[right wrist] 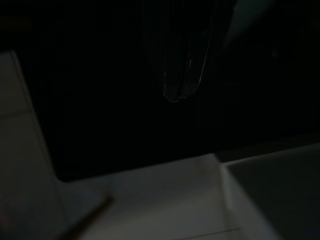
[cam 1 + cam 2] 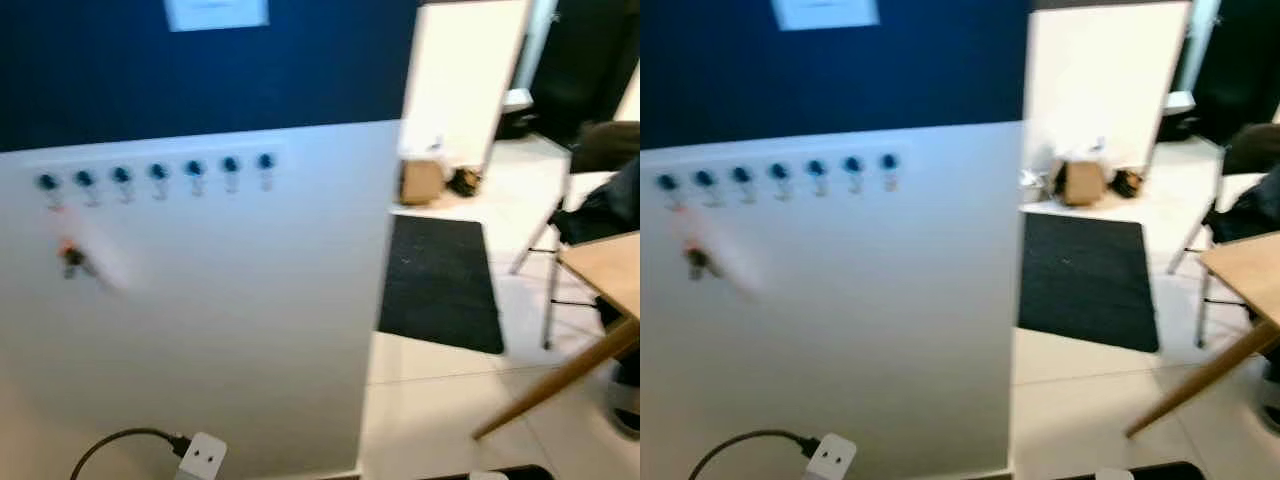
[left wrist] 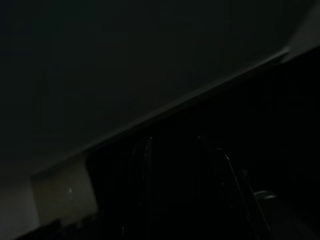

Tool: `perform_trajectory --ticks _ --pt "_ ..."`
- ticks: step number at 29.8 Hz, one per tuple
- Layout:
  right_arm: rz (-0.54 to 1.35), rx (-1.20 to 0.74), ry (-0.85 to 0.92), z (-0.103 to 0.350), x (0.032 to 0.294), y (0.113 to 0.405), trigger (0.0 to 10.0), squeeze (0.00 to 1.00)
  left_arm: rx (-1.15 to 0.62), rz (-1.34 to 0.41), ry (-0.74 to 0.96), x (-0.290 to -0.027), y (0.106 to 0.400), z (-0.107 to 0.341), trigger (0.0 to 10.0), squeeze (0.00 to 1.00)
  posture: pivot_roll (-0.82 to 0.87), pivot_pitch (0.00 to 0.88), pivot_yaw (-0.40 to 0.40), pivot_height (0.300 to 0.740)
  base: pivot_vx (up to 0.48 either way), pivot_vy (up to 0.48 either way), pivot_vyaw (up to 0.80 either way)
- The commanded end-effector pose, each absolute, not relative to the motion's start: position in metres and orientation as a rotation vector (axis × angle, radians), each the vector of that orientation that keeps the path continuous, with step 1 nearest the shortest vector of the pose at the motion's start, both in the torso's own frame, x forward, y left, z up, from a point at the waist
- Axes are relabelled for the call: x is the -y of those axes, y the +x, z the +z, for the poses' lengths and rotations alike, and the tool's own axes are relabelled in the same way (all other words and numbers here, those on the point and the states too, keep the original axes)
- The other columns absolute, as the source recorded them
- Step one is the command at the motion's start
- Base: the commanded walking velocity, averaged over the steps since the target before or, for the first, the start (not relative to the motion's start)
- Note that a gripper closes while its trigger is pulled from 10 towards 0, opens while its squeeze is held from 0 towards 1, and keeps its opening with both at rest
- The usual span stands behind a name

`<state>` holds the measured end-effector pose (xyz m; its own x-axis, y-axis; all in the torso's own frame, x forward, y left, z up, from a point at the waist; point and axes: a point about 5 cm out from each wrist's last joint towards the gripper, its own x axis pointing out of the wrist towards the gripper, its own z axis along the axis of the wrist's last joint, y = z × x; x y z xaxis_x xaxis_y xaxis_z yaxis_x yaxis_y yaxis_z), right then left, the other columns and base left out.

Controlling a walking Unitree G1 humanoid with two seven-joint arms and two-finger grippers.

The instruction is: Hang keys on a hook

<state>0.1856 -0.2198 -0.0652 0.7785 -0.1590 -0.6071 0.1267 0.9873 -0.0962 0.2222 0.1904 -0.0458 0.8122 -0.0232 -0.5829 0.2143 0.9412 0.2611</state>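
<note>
The keys hang at nine o'clock on the white panel, off the leftmost hook of the row of hooks, blurred, so I cannot tell how well the ring sits. My left gripper and right gripper hang in deep shade; I cannot tell whether either is spread or pressed together. My worry: if the ring only rests on the hook's tip, it could slip off. The plug and its cable at seven o'clock could snag me.
</note>
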Motion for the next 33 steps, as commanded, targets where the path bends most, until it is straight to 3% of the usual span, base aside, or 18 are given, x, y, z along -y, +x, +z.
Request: perform_trajectory --ticks 1,16,33 --pt "-0.17 -0.68 -0.045 -0.0676 0.2236 0.18 10.0 0.0 -0.628 -0.145 0.327 -0.1882 0.2171 -0.0497 10.0 0.0 0.02 0.108 0.083 0.74 0.0 -0.48 -0.8" --pt "-0.165 -0.683 -0.049 -0.0677 0.2229 0.1805 10.0 0.0 -0.632 -0.139 0.326 -0.1891 0.2154 -0.0505 10.0 0.0 0.02 0.11 0.082 0.74 0.0 -0.446 -0.8" --pt "-0.168 -0.685 -0.052 -0.0682 0.2231 0.1795 10.0 0.0 -0.633 -0.142 0.333 -0.1896 0.2149 -0.0508 10.0 0.0 0.02 0.112 0.084 0.74 0.0 0.0 -0.77"
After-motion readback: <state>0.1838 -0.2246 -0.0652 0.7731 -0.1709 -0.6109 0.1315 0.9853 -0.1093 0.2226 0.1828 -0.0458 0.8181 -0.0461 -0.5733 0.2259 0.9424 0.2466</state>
